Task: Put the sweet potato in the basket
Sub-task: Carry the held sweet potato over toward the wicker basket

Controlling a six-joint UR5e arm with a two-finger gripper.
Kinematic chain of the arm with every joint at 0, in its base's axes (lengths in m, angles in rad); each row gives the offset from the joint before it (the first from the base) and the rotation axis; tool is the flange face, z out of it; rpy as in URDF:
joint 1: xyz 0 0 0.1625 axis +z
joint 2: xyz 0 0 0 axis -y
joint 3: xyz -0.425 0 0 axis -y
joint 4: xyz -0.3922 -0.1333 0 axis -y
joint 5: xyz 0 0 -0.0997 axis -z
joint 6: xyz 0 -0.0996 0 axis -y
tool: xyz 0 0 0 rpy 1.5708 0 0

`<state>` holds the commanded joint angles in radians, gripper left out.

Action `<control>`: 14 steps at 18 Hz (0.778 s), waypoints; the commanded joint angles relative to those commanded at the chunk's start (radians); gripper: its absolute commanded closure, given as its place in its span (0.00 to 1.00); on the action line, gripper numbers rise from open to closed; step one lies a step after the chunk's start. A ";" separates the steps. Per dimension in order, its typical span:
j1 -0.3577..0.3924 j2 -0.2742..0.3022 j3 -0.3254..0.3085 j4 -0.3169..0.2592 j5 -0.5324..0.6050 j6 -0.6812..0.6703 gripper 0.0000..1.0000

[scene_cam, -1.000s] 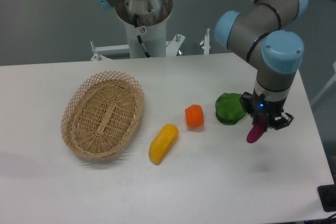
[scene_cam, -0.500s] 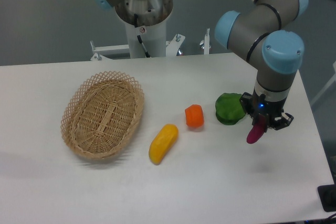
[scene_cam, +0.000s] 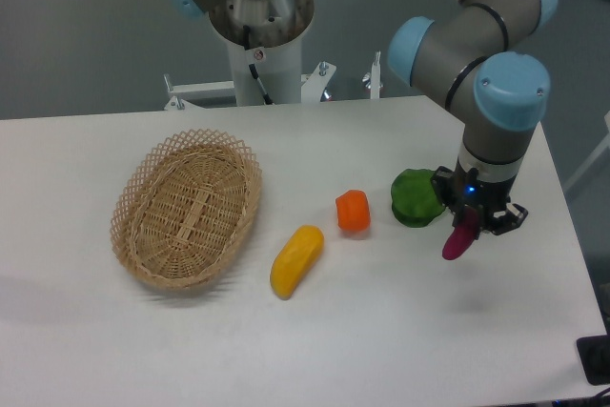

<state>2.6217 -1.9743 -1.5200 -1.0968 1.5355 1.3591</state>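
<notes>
Shifted slightly left: gripper (scene_cam: pixel 466 226) and sweet potato (scene_cam: pixel 457 242).
Fingers clamp the potato's top, holding it above the table at right, beside the green vegetable (scene_cam: pixel 416 197); basket (scene_cam: pixel 187 209) far left.

Robotics lab: pedestal-mounted arm (scene_cam: pixel 477 35), bare white table (scene_cam: pixel 381 331), plain grey floor (scene_cam: pixel 86 35).

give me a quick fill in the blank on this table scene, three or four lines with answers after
1. The two-finger gripper is shut on the small reddish-purple ____.
2. The shallow oval wicker basket holds ____ vegetables.
3. The small orange chunk lies between the long yellow oblong vegetable and the round ____ vegetable.
4. The basket sits at the ____ end of the white table as the camera sees it.

Missing words: sweet potato; no; green; left
</notes>
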 joint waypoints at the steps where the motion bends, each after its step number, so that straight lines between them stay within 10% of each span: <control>1: -0.012 0.015 -0.017 0.003 0.000 0.000 0.74; 14: -0.256 0.202 -0.282 0.049 -0.008 -0.026 0.74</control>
<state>2.3657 -1.7719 -1.8022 -1.0477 1.5278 1.3331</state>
